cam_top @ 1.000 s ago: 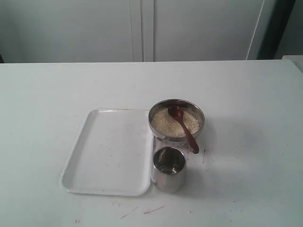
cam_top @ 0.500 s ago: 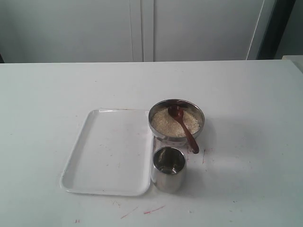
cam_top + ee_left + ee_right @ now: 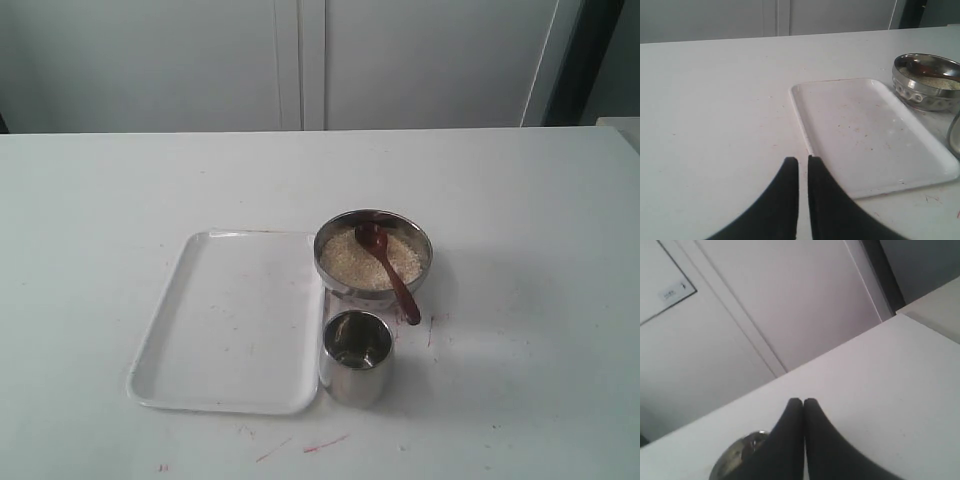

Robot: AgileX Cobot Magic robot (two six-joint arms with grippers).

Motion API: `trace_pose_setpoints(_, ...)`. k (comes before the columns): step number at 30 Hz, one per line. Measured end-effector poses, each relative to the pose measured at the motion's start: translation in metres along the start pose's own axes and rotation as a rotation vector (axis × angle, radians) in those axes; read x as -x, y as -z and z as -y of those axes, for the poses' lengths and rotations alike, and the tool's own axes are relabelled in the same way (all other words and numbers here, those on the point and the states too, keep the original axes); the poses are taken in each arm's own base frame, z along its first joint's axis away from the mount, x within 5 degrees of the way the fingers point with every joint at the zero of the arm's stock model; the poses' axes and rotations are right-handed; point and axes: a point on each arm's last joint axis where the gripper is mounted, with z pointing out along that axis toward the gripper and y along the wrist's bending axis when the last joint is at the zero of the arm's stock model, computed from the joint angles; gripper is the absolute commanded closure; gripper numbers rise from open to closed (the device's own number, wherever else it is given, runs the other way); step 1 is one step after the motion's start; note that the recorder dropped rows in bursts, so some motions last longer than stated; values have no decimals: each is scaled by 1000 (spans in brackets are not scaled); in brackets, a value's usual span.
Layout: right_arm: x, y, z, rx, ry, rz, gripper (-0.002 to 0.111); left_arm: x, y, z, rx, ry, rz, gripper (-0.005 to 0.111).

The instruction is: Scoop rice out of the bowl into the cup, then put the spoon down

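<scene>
Nothing shifted; left pincer point(image 3: 800, 161) stayed slightly open and right pincer point(image 3: 803, 401) stayed closed.
We saw the slim reddish-brown wooden spoon point(image 3: 386, 266) lying on pale rice point(image 3: 346, 262) in the round steel bowl point(image 3: 321, 243) beside the small steel cup point(image 3: 355, 375).

we look across a broad white table point(image 3: 120, 190) that fills most of the exterior view, its matte top evenly lit by soft, diffuse light and marked on the near side with a few faint red scratches point(image 3: 325, 442). behind it we see a wall of pale grey panels point(image 3: 140, 60) split by narrow vertical seams point(image 3: 300, 60), with a dark strip point(image 3: 585, 50) at the far right and a pale ledge point(image 3: 622, 125) just beside the table's corner. in the right wrist view we make out a small label point(image 3: 673, 291) on one panel, too small to read.
</scene>
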Motion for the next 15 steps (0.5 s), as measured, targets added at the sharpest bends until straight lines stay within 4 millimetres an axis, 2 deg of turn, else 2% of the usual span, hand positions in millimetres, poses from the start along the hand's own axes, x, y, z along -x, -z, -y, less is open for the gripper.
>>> trace_pose_setpoints(5, 37, 3, -24, -22, 147, -257, 108, 0, 0, 0, 0, 0, 0, 92)
trace_pose_setpoints(8, 61, -11, -41, -38, 223, -421, 108, 0, 0, 0, 0, 0, 0, 92)
trace_pose_setpoints(15, 121, -48, -94, 93, 333, -624, 108, 0, 0, 0, 0, 0, 0, 92)
